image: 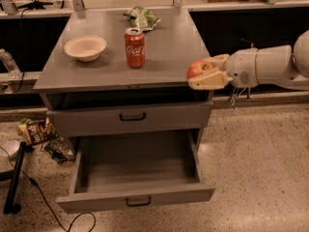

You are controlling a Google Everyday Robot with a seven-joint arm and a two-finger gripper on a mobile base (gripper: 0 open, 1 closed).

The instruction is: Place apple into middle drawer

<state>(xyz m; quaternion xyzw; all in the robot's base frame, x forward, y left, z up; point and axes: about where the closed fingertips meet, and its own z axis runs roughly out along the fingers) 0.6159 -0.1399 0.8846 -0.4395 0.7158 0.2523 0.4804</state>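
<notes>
My gripper (202, 72) is shut on the apple (197, 67), a small red apple with a yellowish patch. It holds the apple in the air at the front right corner of the cabinet top (164, 57), about level with the top. The middle drawer (137, 173) is pulled wide open below and to the left of the gripper, and its inside is bare. The top drawer (133, 116) above it is shut, with a dark gap over its front.
A red Coca-Cola can (134, 47), a cream bowl (85, 47) and a green snack bag (141, 17) stand on the cabinet top. Snack bags (36, 129) and a cable (43, 202) lie on the floor at the left. A water bottle (9, 64) stands at the far left.
</notes>
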